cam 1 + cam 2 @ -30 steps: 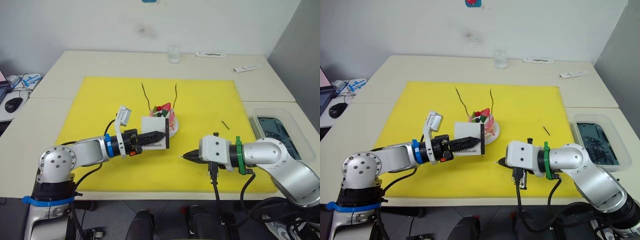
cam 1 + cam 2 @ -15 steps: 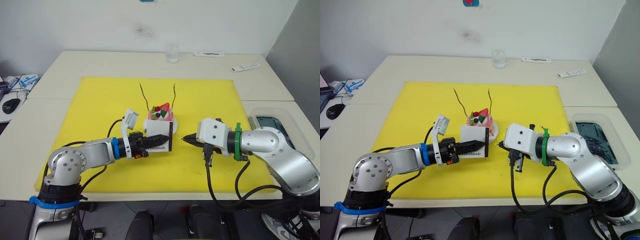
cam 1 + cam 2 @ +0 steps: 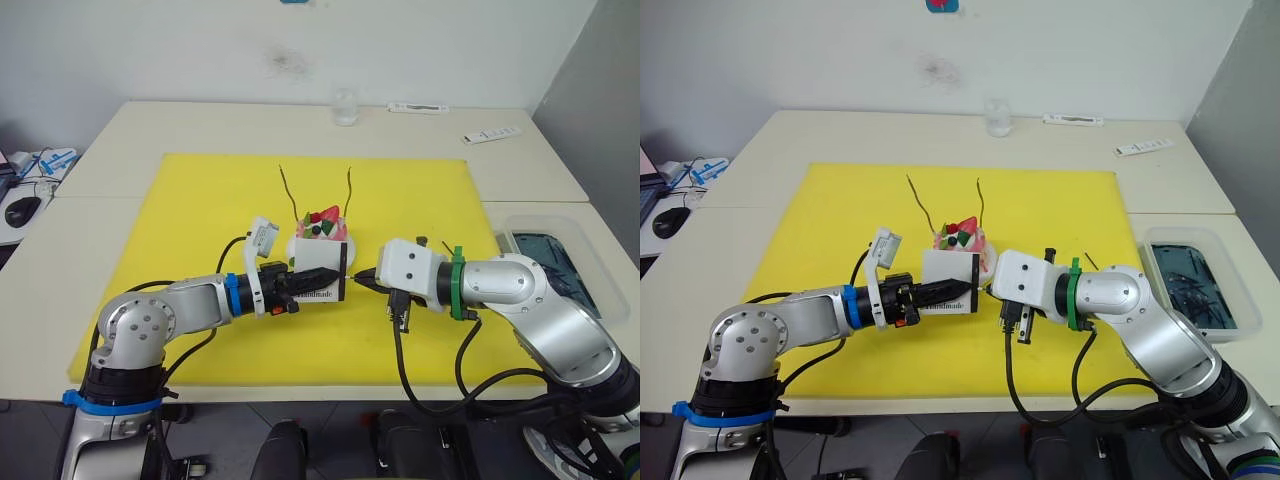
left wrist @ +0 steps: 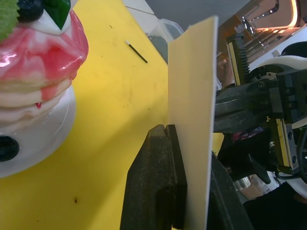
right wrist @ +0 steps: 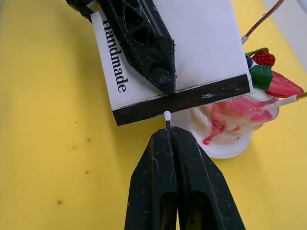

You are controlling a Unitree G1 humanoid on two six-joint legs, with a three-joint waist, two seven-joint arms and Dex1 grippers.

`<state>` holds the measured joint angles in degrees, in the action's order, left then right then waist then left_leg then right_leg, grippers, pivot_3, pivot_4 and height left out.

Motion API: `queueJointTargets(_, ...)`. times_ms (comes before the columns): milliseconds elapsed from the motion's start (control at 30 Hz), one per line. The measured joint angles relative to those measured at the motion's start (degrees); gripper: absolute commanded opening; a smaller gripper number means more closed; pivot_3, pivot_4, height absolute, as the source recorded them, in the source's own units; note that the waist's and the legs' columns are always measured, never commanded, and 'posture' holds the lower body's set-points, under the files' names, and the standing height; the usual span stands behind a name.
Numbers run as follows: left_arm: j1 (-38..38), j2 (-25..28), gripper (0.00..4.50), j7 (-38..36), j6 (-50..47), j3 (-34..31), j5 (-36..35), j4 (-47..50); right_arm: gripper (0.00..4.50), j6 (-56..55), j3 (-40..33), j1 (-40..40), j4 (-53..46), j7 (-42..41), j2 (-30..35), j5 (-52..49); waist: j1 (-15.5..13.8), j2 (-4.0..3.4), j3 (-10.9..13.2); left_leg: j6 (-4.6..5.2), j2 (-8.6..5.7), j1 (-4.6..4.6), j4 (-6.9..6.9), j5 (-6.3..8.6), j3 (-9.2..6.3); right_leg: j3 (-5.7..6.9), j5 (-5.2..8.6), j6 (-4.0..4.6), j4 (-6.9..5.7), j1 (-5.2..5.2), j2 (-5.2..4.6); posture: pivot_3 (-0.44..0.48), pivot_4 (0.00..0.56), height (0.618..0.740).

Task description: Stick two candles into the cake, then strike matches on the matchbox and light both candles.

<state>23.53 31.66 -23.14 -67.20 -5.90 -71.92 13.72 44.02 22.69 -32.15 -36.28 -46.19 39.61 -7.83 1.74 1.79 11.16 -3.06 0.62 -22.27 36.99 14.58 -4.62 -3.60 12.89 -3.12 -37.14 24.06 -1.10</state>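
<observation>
The left gripper point(image 3: 325, 273) is seen clamped on the matchbox point(image 5: 168, 57), which is held upright on edge between its two black fingers point(image 4: 156, 191), with the "Handmade" lettering beside the finger and the black strip point(image 5: 187, 100) along the edge facing the right gripper. The right gripper point(image 5: 168, 132) is pressed together, pinching a match point(image 5: 167, 120) whose pale head pokes out just past the fingertips. The match head is found just short of the black strip, touching it or very nearly so; which of the two cannot be told.

The cake point(image 3: 325, 232) on its small white plate point(image 5: 225, 146) stands just behind the held matchbox, close beyond both grippers' tips. Two candles point(image 3: 288, 189) are stuck into the cake, rising wavy from its top, one on each side; the other candle point(image 3: 350, 190) stands on the right gripper's side. A second match point(image 3: 451, 250) lies on the yellow mat point(image 3: 200, 200), off to the outer side of the right gripper and well apart from it.
</observation>
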Motion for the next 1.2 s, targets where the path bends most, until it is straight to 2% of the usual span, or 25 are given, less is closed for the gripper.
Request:
queueJointTargets(900,0.0,-0.7,0.00,0.5,-1.3,-1.0,1.0,-0.6,0.03,-3.1,2.2,-0.4,2.5,0.0,-2.0,3.1,0.1,0.00,0.0,0.00,0.00,0.00,0.00,0.00,0.00,0.00,-0.01,-0.01,0.00,0.00,0.00,0.000,0.150,0.740)
queueJointTargets(1067,0.0,-2.5,0.00,2.9,-2.4,-2.1,0.0,-1.9,0.03,-5.0,3.6,-0.5,3.8,0.0,-2.4,5.8,0.1,0.00,0.0,0.00,0.00,0.00,0.00,0.00,0.00,0.00,-0.01,-0.01,0.00,0.00,0.00,0.000,0.150,0.740)
queueJointTargets(1200,1.6,-4.3,0.00,7.6,-3.8,-3.6,-5.1,-5.3,0.03,-8.2,5.1,-0.2,4.0,-0.7,-1.4,8.9,0.0,0.00,0.0,0.00,0.00,0.00,0.01,0.00,-0.03,0.02,-0.01,-0.02,0.00,-0.01,-0.01,0.000,0.150,0.740)
